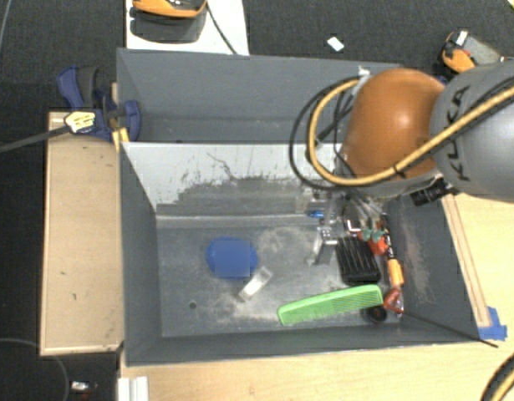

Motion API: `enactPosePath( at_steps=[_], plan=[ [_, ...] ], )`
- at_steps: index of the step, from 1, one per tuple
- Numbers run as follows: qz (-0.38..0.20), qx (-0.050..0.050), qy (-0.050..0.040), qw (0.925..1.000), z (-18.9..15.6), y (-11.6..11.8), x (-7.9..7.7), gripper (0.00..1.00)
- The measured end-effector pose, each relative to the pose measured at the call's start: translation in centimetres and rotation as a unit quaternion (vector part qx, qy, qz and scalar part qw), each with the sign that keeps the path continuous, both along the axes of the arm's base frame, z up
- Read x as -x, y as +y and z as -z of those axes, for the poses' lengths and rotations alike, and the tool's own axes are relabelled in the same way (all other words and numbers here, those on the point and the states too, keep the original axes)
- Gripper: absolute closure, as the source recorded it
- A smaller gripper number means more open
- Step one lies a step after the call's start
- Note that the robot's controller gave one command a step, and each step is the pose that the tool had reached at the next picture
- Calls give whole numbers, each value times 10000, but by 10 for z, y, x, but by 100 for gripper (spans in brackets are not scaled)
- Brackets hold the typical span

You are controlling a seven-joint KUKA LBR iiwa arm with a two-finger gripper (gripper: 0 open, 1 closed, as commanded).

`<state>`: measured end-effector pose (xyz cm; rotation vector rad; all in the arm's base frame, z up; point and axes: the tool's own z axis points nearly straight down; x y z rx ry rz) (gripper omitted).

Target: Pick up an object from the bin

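The arm [482,132] is reaching in from the right over the grey metal bin [240,98], its rounded orange cover [394,119] hanging above the bin's right half with black and yellow cables [323,153] looping round it. Below the cover, the fingers [326,242] are showing as a small metal tip low over the bin floor, right of the middle. Whether they are spread or pressed together cannot be told, and nothing is showing between them.

The nearest thing is a black ribbed piece [357,259], oblong and comb-like, which is lying just beside the fingers on their right, near the bin's right wall. I cannot tell whether the fingers are touching it.

In front of it, a bright green comb [330,304] is lying flat and slightly slanted along the front of the floor, its right end sitting near the lower end of the black piece. A small black lump [374,314] is resting just beside the comb's right end. Some small orange and red bits [394,276] are lying in a row against the right wall, just right of the black ribbed piece.

Well apart on the left of the floor, a blue rounded object [231,258] is sitting alone, with a small pale scrap [252,287] lying just beside its lower right edge.
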<state>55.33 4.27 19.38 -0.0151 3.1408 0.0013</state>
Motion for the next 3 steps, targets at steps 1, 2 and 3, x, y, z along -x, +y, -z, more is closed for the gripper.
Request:
enactPosePath(
  at_steps=[1, 2, 3],
  plan=[
    [6, 0, -14, 10000, -1, 0, -1, 0],
    [-639, 1, -31, 9979, 62, 45, 9, 0],
    [-722, -3, -78, 9974, 61, 99, 4, 0]
  ],
)
